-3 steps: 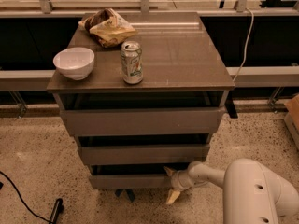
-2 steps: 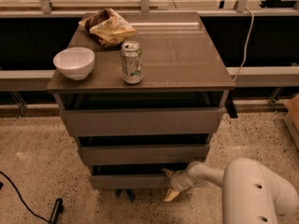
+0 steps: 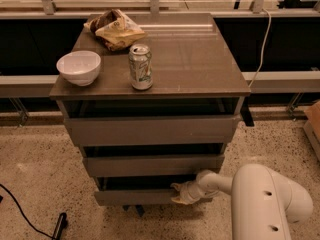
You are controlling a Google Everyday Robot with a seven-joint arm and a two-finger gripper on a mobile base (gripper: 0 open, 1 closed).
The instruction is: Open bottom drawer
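Note:
The bottom drawer (image 3: 132, 197) is the slimmest, lowest grey-brown front of the cabinet, near the floor. A dark gap shows above its front. My gripper (image 3: 181, 194) sits at the right end of that front, reaching in from my white arm (image 3: 265, 199) at lower right. The fingertips touch the drawer's top edge and front. The tray inside is hidden.
The mid-sized front (image 3: 152, 165) and the tallest front (image 3: 150, 130) lie above. On the cabinet top stand a white bowl (image 3: 78, 67), a soda can (image 3: 140, 67) and a crumpled chip bag (image 3: 116, 29). A black cable (image 3: 25, 219) lies on the speckled floor at left.
The gripper has shifted slightly up and left against the bottom drawer's right end. The drawer front has come out slightly.

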